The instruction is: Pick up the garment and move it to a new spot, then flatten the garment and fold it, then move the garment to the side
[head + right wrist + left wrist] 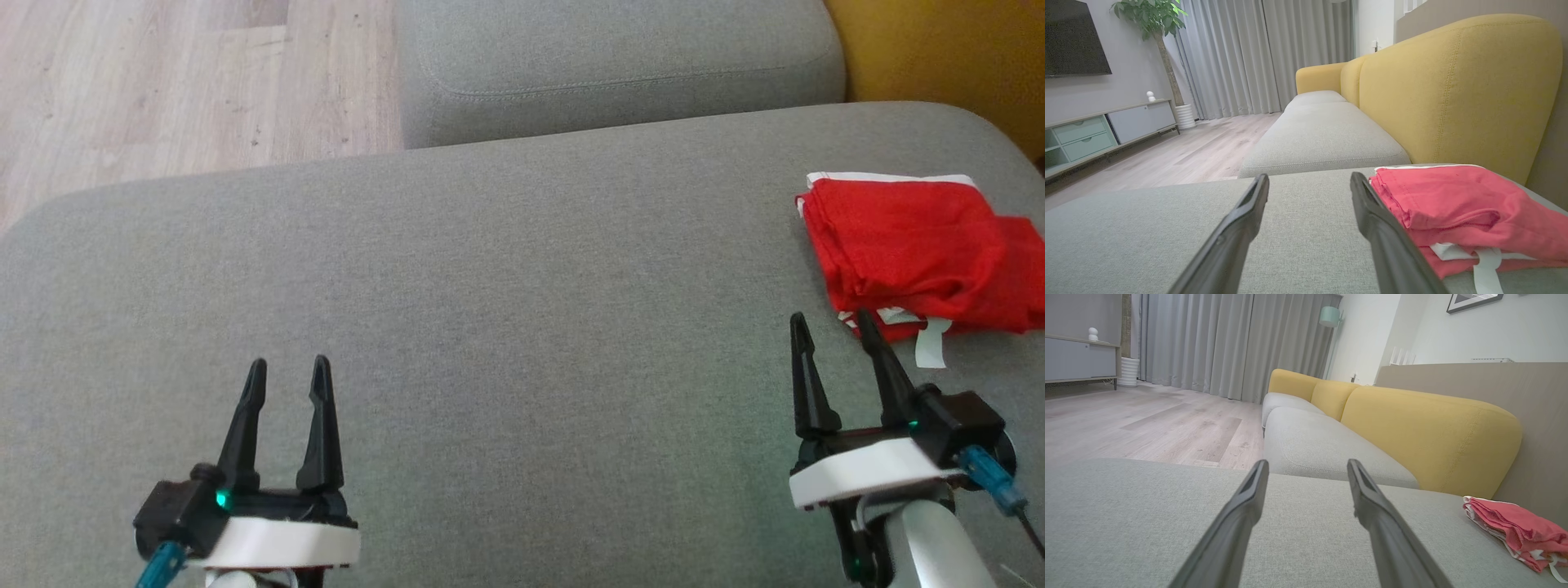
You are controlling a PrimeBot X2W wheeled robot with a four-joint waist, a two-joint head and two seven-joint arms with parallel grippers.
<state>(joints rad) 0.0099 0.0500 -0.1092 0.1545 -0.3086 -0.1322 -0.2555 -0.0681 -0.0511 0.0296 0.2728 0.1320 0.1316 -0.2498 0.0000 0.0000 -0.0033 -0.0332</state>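
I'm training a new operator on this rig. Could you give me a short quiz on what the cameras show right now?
1. True or false: the folded red fabric garment lies on the grey fabric sofa seat.
2. Which is nearer the garment? A: the left hand. B: the right hand.
3. Fill in the missing word: both hands hold nothing, and their fingers stand ___.

Key: 1 true; 2 B; 3 open.
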